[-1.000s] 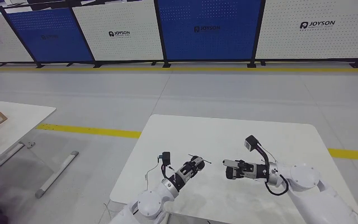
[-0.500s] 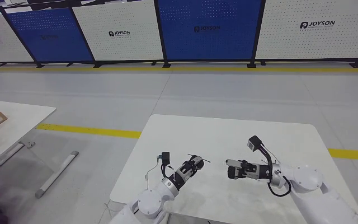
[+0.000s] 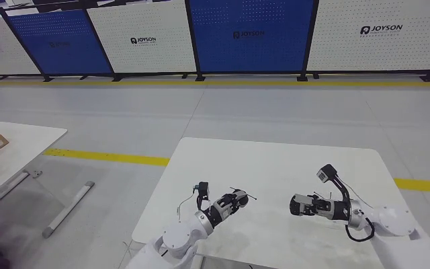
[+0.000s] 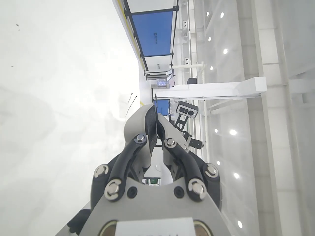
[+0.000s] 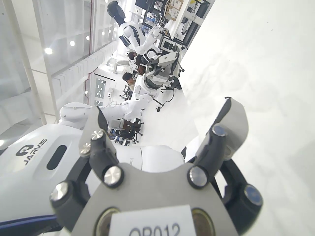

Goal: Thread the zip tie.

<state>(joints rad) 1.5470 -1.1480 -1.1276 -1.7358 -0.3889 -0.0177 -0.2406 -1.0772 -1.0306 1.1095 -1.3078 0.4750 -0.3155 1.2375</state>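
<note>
the right jaws, spread open and empty, have drawn back across the white bench and are now well apart from the left jaws. those stay clamped on the thin black plastic zip tie, held just above the bench. threading looks unfinished and likely needs a fresh approach.

In the left wrist view most of the zip tie is hidden, pinched between the left gripper's fingers; only a thin tip pokes out. From above it is too fine to tell head from tail. Two loose zip ties farther along the desk are too small to tell whether they touch. The desk's near side and the right arm run off the top view's lower edge.
</note>
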